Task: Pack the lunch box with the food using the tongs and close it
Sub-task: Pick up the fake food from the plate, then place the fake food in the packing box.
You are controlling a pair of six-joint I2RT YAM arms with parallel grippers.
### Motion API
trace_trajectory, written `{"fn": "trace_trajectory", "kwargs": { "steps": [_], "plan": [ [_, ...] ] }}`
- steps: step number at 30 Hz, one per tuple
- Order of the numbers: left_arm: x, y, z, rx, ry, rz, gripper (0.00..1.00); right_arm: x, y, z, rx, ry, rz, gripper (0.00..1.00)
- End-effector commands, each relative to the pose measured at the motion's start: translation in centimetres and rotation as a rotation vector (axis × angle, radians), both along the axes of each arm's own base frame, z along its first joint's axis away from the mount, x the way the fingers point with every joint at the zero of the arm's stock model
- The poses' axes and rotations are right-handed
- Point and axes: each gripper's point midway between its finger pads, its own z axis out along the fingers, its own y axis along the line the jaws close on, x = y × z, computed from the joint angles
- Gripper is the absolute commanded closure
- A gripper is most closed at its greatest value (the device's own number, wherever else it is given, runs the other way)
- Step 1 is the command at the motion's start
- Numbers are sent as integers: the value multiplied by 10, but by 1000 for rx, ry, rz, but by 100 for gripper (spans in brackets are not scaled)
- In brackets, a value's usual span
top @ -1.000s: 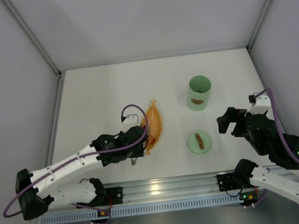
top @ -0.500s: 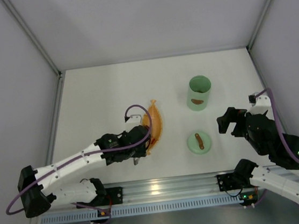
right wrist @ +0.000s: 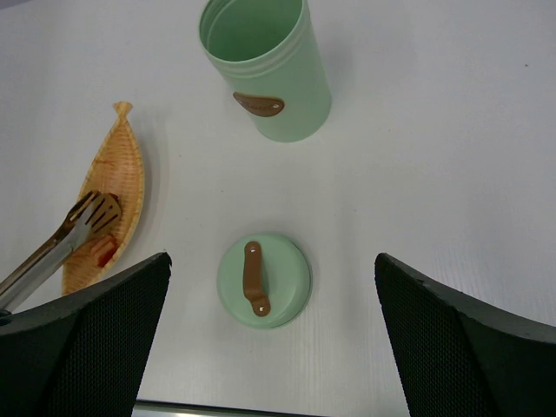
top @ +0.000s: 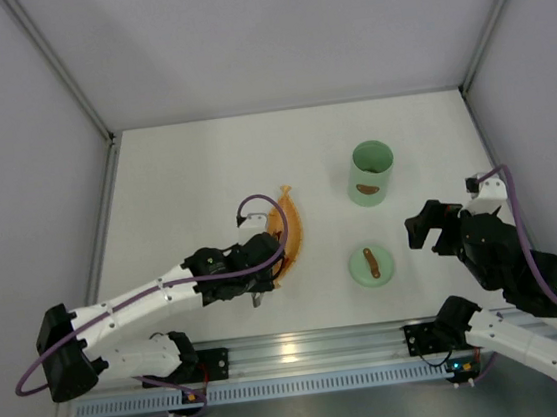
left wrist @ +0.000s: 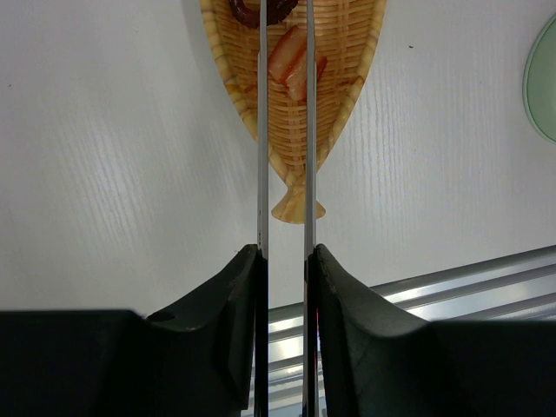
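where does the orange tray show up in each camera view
Top external: orange tray lies left of centre, slanting up the table.
Left wrist: tray at top centre, its tail pointing down.
Right wrist: tray at the left, with the tongs over its lower end.
Shared landmark: the green lid, to the tray's right in every view.

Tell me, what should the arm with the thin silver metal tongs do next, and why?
Probably lift slightly. The left gripper is clamped on the thin silver metal tongs, whose close-set arms reach the dark brown food piece in the orange woven leaf-shaped tray; the pale mint-green cylindrical lunch box stands open.
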Motion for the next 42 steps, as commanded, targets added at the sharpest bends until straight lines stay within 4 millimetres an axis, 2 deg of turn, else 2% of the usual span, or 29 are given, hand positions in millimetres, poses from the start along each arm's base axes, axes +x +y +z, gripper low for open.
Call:
{"fn": "trace_trajectory", "kwargs": {
  "steps": [1, 11, 18, 22, 25, 26, 28, 29, 30, 32, 33, 35, 36, 37, 38, 39, 40, 42],
  "plan": [
    [7, -9, 11, -37, -35, -5, 74, 0, -1, 10, 22, -33, -4, 1],
    [17, -15, 37, -51, -84, -12, 79, 0, -2, 12, 26, -36, -6, 0],
    [29, -32, 61, -68, -125, -31, 79, 1, -1, 15, 28, -38, -6, 1],
    [38, -49, 77, -95, -156, -52, 79, 1, -1, 17, 32, -43, -6, 0],
    [50, -69, 98, -124, -194, -74, 79, 1, -1, 18, 30, -43, -5, 1],
    [56, -79, 116, -158, -223, -75, 79, 1, -1, 19, 31, -44, -5, 0],
    [64, -92, 122, -151, -242, -97, 78, 2, -1, 19, 28, -43, -9, 1],
    [69, -101, 140, -184, -267, -99, 78, 2, -1, 18, 24, -40, -9, 0],
    [75, -111, 139, -180, -270, -107, 78, 2, -2, 20, 25, -43, -12, 0],
    [82, -125, 151, -200, -295, -124, 78, 1, -3, 20, 25, -43, -14, 0],
    [88, -139, 162, -229, -314, -131, 78, 0, -4, 22, 26, -47, -16, 1],
    [95, -151, 169, -246, -334, -143, 77, -1, -6, 22, 26, -46, -20, 0],
    [100, -161, 163, -237, -331, -150, 77, -2, -8, 24, 28, -50, -23, 0],
    [103, -172, 175, -274, -349, -159, 77, -2, -9, 25, 29, -52, -25, 1],
    [106, -178, 177, -279, -357, -171, 78, -3, -10, 24, 25, -49, -25, 1],
    [110, -187, 171, -273, -353, -180, 78, -4, -12, 27, 31, -56, -28, 1],
    [113, -197, 180, -308, -374, -186, 78, -5, -13, 27, 28, -55, -31, 0],
    [118, -209, 177, -316, -386, -207, 77, -6, -15, 28, 30, -57, -32, 1]
  ]
}}
